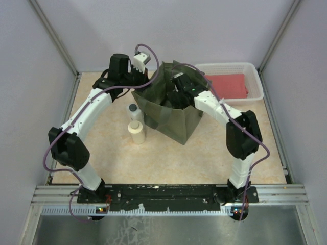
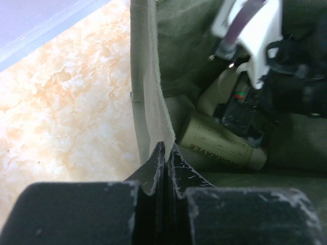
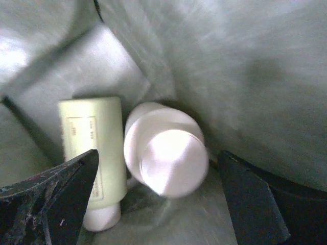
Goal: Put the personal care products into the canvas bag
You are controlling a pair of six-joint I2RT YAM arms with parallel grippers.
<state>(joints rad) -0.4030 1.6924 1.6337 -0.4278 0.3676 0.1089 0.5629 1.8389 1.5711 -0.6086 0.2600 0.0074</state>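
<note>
The olive-green canvas bag (image 1: 173, 120) stands open at mid-table. My left gripper (image 2: 164, 153) is shut on the bag's left rim (image 2: 148, 92) and holds it up; it also shows in the top view (image 1: 152, 77). My right gripper (image 3: 158, 199) is open, reaching down inside the bag (image 1: 177, 88). On the bag's floor lie the pale yellowish cylinder (image 3: 92, 148) and a cream-capped bottle (image 3: 168, 153), blurred, between my open fingers (image 3: 61, 189). The cylinder also shows in the left wrist view (image 2: 219, 148). Outside, left of the bag, stand the white bottle with grey cap (image 1: 135, 112) and another cream-capped bottle (image 1: 137, 131).
A white mesh basket (image 1: 255, 76) holding a red folded cloth (image 1: 227, 84) stands at the back right, close behind the bag. Grey walls with metal posts enclose the table on three sides. The two outside bottles stand close to the bag's left wall.
</note>
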